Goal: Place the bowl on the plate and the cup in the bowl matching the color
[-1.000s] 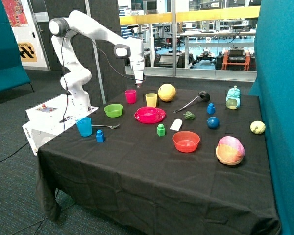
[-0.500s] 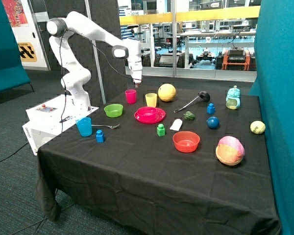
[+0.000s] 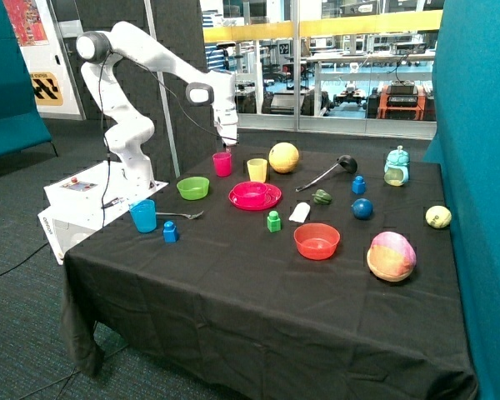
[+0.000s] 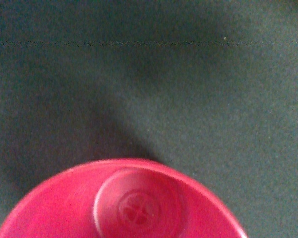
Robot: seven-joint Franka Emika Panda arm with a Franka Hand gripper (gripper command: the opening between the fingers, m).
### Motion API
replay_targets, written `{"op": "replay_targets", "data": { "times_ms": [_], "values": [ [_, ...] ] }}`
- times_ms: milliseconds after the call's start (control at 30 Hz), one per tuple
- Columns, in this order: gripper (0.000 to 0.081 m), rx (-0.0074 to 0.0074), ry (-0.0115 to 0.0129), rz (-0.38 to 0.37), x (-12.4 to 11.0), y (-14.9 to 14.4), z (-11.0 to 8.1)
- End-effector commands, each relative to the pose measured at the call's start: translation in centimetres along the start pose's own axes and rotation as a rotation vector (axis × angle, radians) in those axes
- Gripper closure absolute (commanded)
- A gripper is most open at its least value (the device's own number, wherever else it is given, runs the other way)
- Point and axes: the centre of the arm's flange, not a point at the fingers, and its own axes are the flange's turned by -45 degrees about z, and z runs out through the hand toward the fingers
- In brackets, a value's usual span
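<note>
Three cups stand on the black tablecloth (image 3: 258, 292): a blue cup (image 3: 143, 215), the pink cup (image 3: 222, 163), and a yellow cup (image 3: 257, 169). Of three bowls, the green bowl (image 3: 192, 187) and the red bowl (image 3: 317, 241) sit apart, while the pink bowl (image 3: 250, 193) rests on the one plate (image 3: 271, 200). The gripper (image 3: 227, 142) has shifted toward the pink cup, hanging above it; its finger state cannot be told. A yellow ball (image 3: 284, 157) sits near the yellow cup.
</note>
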Motion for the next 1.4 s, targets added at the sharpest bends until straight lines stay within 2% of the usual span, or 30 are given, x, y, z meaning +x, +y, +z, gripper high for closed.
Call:
{"op": "replay_targets", "data": {
  "times_ms": [0, 233, 267, 300, 367, 567, 667, 767, 833, 867, 1033, 1067, 1133, 1167, 1200, 1233, 1300, 1367],
  "values": [
    [0.0336, 0.0013, 0.0014, -0.016, -0.6, -0.5, 1.1],
    [0.0353, 0.0013, 0.0014, -0.022, -0.4, -0.7, 2.0],
    [0.033, 0.0013, 0.0014, -0.023, -0.3, -0.8, 2.3],
    [0.035, 0.0013, 0.0014, -0.021, -0.2, -0.8, 2.5],
    [0.0323, 0.0013, 0.0014, -0.014, 0.0, -0.8, 3.0],
    [0.032, 0.0013, 0.0013, -0.003, 0.3, -0.6, 3.7],
    [0.0394, 0.0013, 0.0013, 0.013, 0.4, -0.3, 4.3],
    [0.0372, 0.0014, 0.0013, 0.022, 0.4, 0.0, 4.8],
    [0.0402, 0.0014, 0.0013, 0.024, 0.4, 0.1, 4.9],
    [0.0377, 0.0014, 0.0013, 0.024, 0.4, 0.1, 5.0],
    [0.0408, 0.0014, 0.0013, 0.023, 0.4, 0.0, 5.3],
    [0.0381, 0.0014, 0.0013, 0.023, 0.3, -0.1, 5.4],
    [0.0411, 0.0014, 0.0013, 0.023, 0.3, -0.2, 5.5],
    [0.0384, 0.0014, 0.0013, 0.023, 0.3, -0.2, 5.5],
    [0.0404, 0.0014, 0.0013, 0.023, 0.3, -0.3, 5.5],
    [0.0388, 0.0014, 0.0013, 0.023, 0.3, -0.3, 5.6],
    [0.0431, 0.0014, 0.0013, 0.022, 0.3, -0.3, 5.6],
    [0.0386, 0.0014, 0.0013, 0.023, 0.3, -0.4, 5.7]
  ]
}}
